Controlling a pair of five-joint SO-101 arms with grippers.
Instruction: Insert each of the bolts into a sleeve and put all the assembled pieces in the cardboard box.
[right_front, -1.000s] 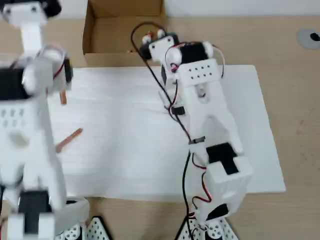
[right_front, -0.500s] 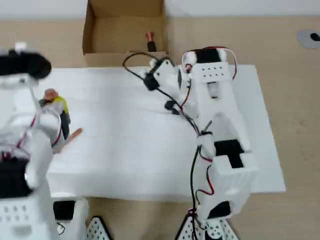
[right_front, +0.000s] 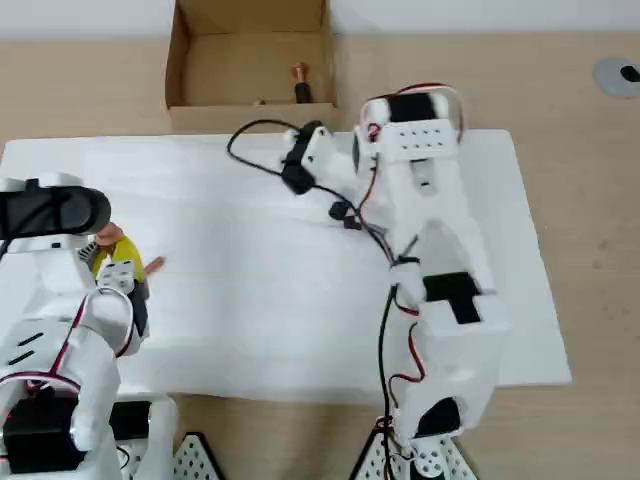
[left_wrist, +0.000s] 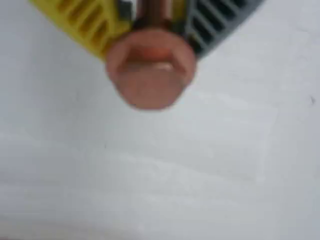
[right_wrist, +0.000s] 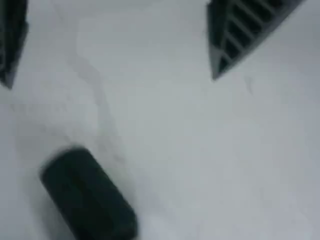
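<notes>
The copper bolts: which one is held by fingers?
The bolt in the left gripper, gripped between its yellow and grey fingers. A second bolt lies on the white sheet; a third bolt is inside the cardboard box.

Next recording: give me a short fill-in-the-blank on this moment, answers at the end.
The left gripper is shut on a copper ___.
One assembled piece already lies in the cardboard ___.
The open right gripper hangs near a black ___ lying on the white sheet.
Missing: bolt; box; sleeve.
</notes>
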